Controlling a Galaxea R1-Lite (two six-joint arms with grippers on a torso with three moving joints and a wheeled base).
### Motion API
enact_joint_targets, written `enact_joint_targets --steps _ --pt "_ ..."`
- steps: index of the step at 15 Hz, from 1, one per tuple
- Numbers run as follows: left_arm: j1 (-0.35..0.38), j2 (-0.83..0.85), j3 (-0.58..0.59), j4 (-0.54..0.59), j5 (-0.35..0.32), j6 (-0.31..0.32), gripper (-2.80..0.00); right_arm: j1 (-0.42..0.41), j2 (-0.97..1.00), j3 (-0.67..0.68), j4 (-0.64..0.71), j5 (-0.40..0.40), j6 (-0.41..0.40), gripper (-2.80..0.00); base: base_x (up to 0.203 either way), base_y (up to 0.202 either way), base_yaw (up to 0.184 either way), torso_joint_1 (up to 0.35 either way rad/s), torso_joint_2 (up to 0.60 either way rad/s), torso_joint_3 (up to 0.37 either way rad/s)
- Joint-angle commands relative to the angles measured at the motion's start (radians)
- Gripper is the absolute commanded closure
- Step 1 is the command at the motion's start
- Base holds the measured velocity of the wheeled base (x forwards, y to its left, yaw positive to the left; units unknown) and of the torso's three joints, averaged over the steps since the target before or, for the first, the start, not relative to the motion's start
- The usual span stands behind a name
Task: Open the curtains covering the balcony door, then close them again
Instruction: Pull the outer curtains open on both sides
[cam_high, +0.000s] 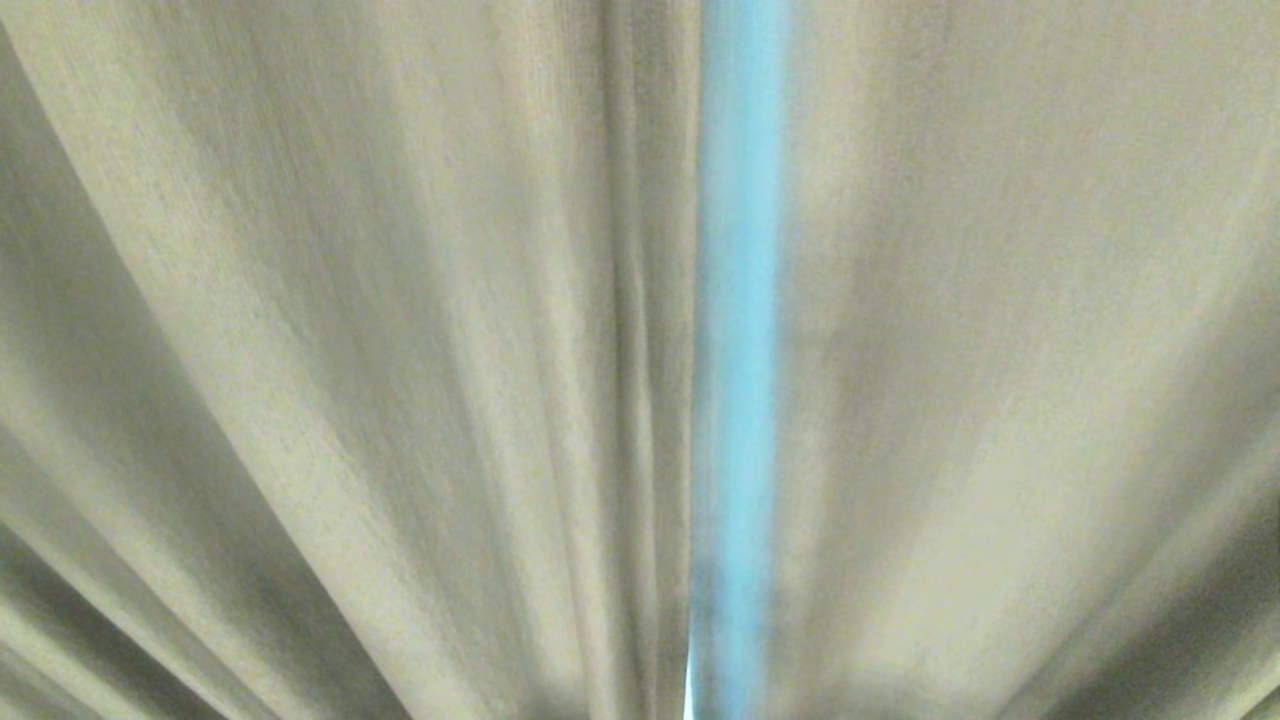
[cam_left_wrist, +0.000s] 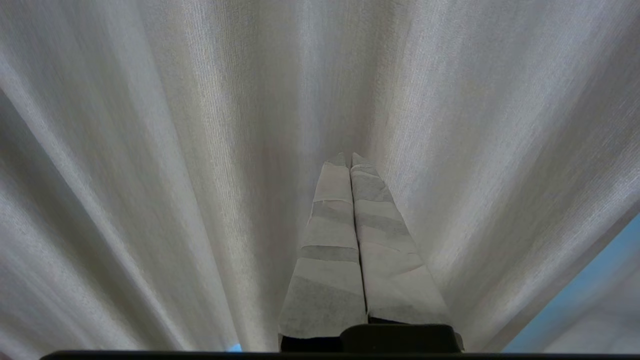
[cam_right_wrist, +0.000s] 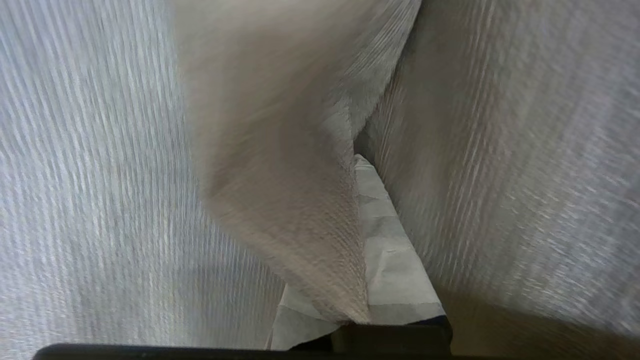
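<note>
Cream-beige curtains (cam_high: 350, 350) fill everything I can see from the head camera, hanging in long pleats with one narrow slit of pale blue light (cam_high: 738, 350) where two panels meet. The balcony door behind them is hidden.

My right hand (cam_right_wrist: 357, 165) has its taped fingers (cam_right_wrist: 390, 260) pressed together, and a fold of the heavy woven cloth lies over one finger and runs down between the two, so I judge it is pinching the panel edge to drag it sideways. Cloth surrounds this hand on every side.

My left hand (cam_left_wrist: 348, 160) is also closed, fingertips touching, holding nothing. The curtain hangs just beyond its tips; whether they touch it I cannot tell. It appears parked.
</note>
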Motion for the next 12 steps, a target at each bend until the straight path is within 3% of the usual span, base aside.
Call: enact_joint_targets --steps 1,12 --pt "0.000 0.001 0.000 0.000 0.000 -0.001 0.00 -0.055 0.068 -0.033 -0.003 0.001 -0.001 0.00 0.000 0.000 0.000 0.000 0.00 0.000" --pt "0.000 0.000 0.000 0.000 0.000 -0.001 0.00 -0.198 0.158 -0.096 -0.012 0.001 0.003 0.00 0.000 0.000 0.000 0.000 0.00 0.000"
